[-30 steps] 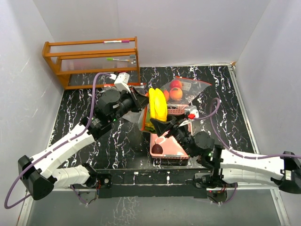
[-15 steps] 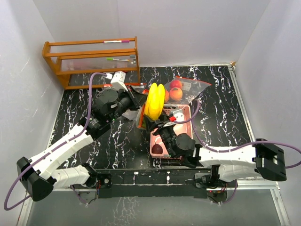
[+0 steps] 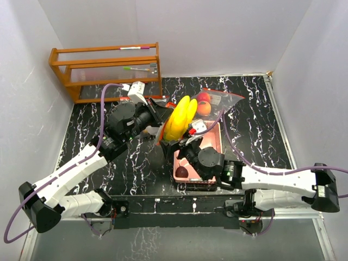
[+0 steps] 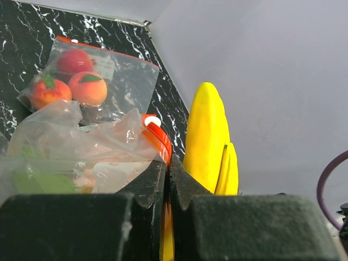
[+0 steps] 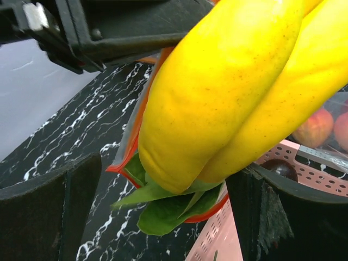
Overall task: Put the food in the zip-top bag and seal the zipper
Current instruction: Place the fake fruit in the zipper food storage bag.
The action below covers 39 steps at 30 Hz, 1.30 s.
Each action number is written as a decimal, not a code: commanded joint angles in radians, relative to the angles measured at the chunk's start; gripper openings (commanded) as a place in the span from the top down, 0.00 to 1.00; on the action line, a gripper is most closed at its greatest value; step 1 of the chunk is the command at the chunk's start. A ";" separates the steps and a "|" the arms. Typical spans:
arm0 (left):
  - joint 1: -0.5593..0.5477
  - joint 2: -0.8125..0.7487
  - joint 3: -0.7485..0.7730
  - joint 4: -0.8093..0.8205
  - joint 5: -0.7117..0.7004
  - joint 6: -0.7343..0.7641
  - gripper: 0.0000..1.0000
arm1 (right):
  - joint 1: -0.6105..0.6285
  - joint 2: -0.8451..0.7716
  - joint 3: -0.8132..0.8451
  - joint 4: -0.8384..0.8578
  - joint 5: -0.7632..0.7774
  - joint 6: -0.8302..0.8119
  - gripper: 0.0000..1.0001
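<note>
Pinching hard, the left gripper [image 4: 168, 169] has both fingers pressed together on the red zipper strip [image 4: 158, 136] of the clear zip-top plastic bag [image 4: 103, 144], at centre bottom of its wrist view. And look at the bunch of yellow bananas [image 3: 180, 116]: it stands tilted toward the upper right in the middle of the overhead frame, lower end down at the bag's mouth, where green leaves [image 5: 168, 209] poke out past the red rim. The right gripper [image 3: 176, 145] sits just below the bunch, jaws spread wide, one finger on either side of the banana tips. The black marble-patterned table [image 5: 81, 125] shows between the fruit and the finger at lower left of the right wrist view, so no clamp there. Whether the other finger touches, I can't tell. Three round orange-red fruits [image 3: 202, 104] lie inside the plastic, above and right of the bananas. Lower centre, the pink perforated plastic basket [image 3: 212, 137] holds one dark purple fruit [image 3: 182, 172].
</note>
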 commanded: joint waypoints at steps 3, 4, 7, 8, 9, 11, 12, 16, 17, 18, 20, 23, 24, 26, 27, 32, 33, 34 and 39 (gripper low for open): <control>-0.006 -0.039 0.025 0.057 0.001 -0.006 1.00 | 0.004 -0.051 0.167 -0.338 -0.051 0.064 0.02; -0.006 -0.038 0.026 0.063 0.000 -0.010 1.00 | 0.004 -0.047 0.179 -0.372 -0.050 0.062 0.02; -0.006 -0.031 0.020 0.109 0.006 -0.032 1.00 | 0.002 -0.038 0.172 -0.385 -0.074 0.048 0.02; -0.006 -0.028 0.021 0.114 0.008 -0.035 1.00 | -0.001 -0.031 0.169 -0.387 -0.087 0.045 0.02; -0.006 -0.023 0.022 0.111 0.010 -0.035 1.00 | -0.006 -0.020 0.164 -0.396 -0.095 0.052 0.02; -0.006 -0.018 0.015 0.094 0.011 -0.036 1.00 | -0.026 0.004 0.148 -0.416 -0.112 0.077 0.02; -0.006 -0.022 0.001 0.089 0.011 -0.041 1.00 | -0.036 0.014 0.142 -0.430 -0.125 0.094 0.02; -0.006 -0.059 -0.100 0.094 -0.008 -0.081 1.00 | -0.067 0.023 0.082 -0.413 -0.189 0.134 0.02; -0.006 -0.068 -0.117 0.093 -0.013 -0.087 1.00 | -0.083 0.022 0.069 -0.403 -0.218 0.143 0.02; -0.006 -0.075 -0.131 0.091 -0.015 -0.094 1.00 | -0.098 0.022 0.058 -0.388 -0.250 0.149 0.02; -0.006 -0.086 -0.153 0.089 -0.012 -0.104 1.00 | -0.129 0.027 0.036 -0.342 -0.319 0.160 0.02; -0.005 -0.102 -0.189 0.078 -0.001 -0.124 1.00 | -0.148 0.085 0.057 -0.297 -0.389 0.142 0.02; -0.007 -0.109 -0.202 0.071 -0.004 -0.128 1.00 | -0.149 0.120 0.082 -0.313 -0.395 0.136 0.02; -0.006 -0.124 -0.223 0.059 -0.013 -0.131 1.00 | -0.148 0.172 0.124 -0.367 -0.407 0.148 0.02; -0.005 -0.130 -0.229 0.053 -0.014 -0.130 1.00 | -0.149 0.179 0.127 -0.371 -0.414 0.154 0.02; -0.006 -0.143 -0.246 0.035 -0.024 -0.118 1.00 | -0.149 0.065 0.073 -0.332 -0.390 0.186 0.02; -0.005 -0.145 -0.250 0.035 -0.025 -0.118 1.00 | -0.149 0.027 0.065 -0.341 -0.372 0.193 0.02; -0.006 -0.147 -0.250 0.036 -0.026 -0.118 1.00 | -0.148 -0.023 0.056 -0.359 -0.355 0.200 0.02; -0.006 -0.150 -0.246 0.038 -0.030 -0.111 1.00 | -0.151 -0.138 0.054 -0.536 -0.283 0.244 0.02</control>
